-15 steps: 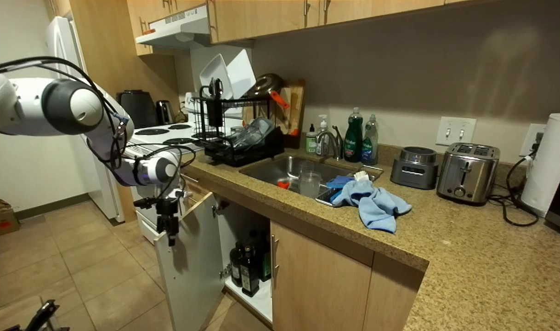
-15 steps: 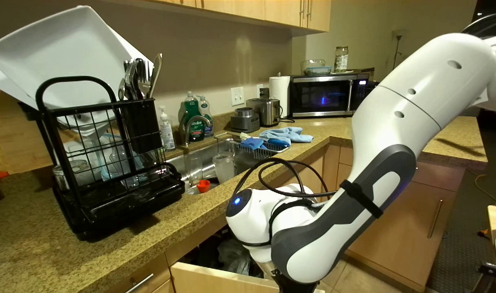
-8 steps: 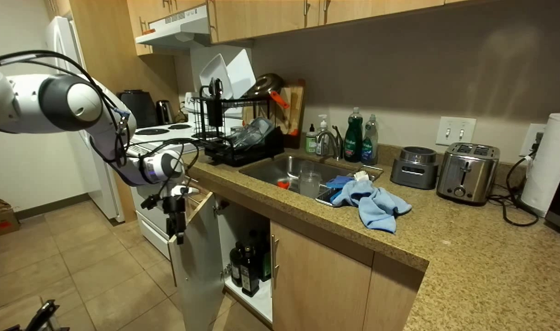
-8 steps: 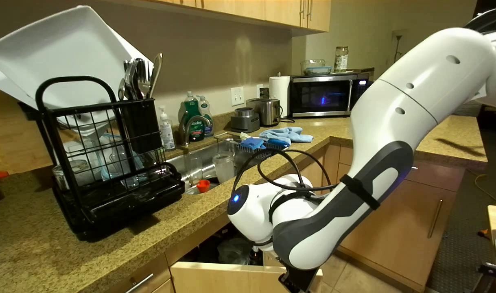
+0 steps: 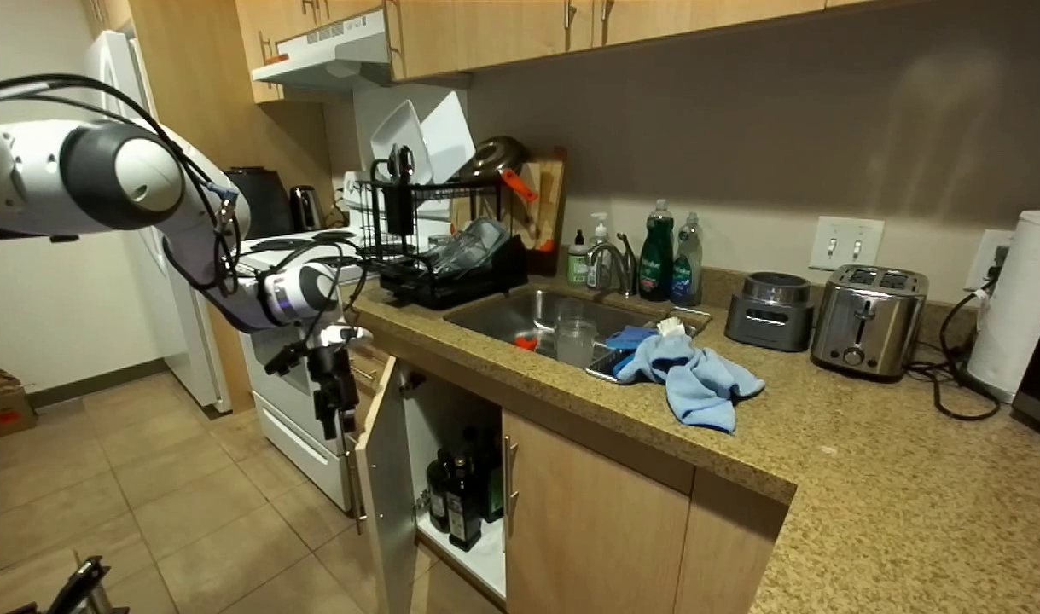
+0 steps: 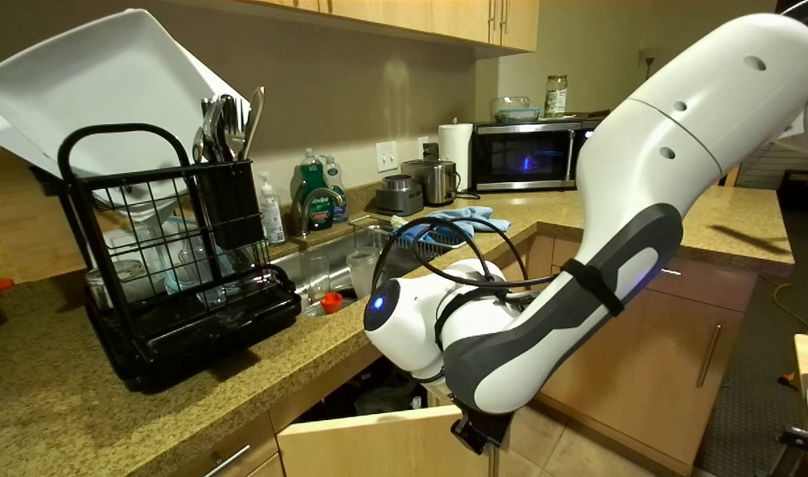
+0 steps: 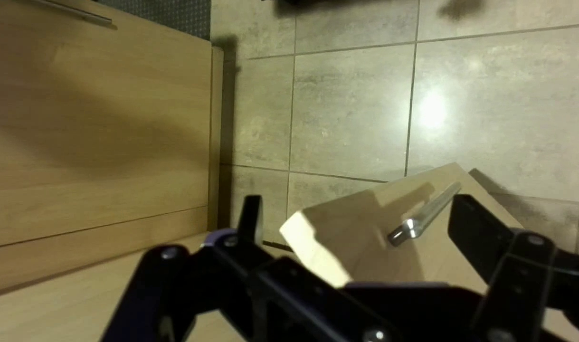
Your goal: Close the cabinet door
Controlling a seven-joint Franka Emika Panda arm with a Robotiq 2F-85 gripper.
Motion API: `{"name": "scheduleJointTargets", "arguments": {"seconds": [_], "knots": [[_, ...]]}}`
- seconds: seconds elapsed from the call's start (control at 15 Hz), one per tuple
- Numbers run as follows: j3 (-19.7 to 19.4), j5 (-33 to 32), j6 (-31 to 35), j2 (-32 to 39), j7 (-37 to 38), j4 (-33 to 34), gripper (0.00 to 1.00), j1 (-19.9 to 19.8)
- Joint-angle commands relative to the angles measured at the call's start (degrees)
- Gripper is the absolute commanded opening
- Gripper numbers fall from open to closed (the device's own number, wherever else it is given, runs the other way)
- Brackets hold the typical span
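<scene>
The cabinet door stands partly open. Its white inner face (image 5: 392, 512) shows in an exterior view, and its light wood front (image 6: 384, 450) in an exterior view. In the wrist view the wood front (image 7: 365, 232) and its slim metal bar handle (image 7: 429, 211) lie below the gripper. My gripper (image 7: 363, 225) is open, its fingers wide apart. The door's top corner and handle appear between the fingers; contact cannot be told. In both exterior views the gripper (image 5: 338, 418) (image 6: 480, 434) is at the door's free edge, near its top, toward the front side.
Dark bottles (image 5: 464, 503) stand inside the cabinet. The neighbouring wood door (image 5: 596, 512) is shut. The stone counter edge (image 5: 639, 435) runs above, with a sink (image 5: 520, 311) and dish rack (image 5: 451, 281). A white oven (image 5: 302, 443) stands beyond the door.
The door has swung toward the cabinet; its free edge moved right in an exterior view. The gripper went with it, from before the inner face to the front side. The handle came into sight.
</scene>
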Motion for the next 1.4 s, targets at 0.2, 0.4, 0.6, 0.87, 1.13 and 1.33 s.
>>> {"name": "scheduleJointTargets", "arguments": {"seconds": [0.2, 0.4, 0.6, 0.87, 1.13, 1.33], "knots": [[-0.1, -4.8, 1.3, -1.8, -2.4, -1.2, 1.00, -3.4], [1.6, -5.6, 8.5, -1.3, -5.7, -0.7, 1.00, -5.6], [3.5, -4.1, 16.4, 1.0, -11.3, 1.5, 1.00, -7.5], [6.0, -0.7, 26.2, 3.2, -19.4, 3.1, 1.00, -10.2], [10.2, 6.1, 33.3, 2.7, -29.2, 0.7, 1.00, -14.8], [14.3, 12.9, 34.5, 0.3, -34.9, -2.4, 1.00, -18.4]]}}
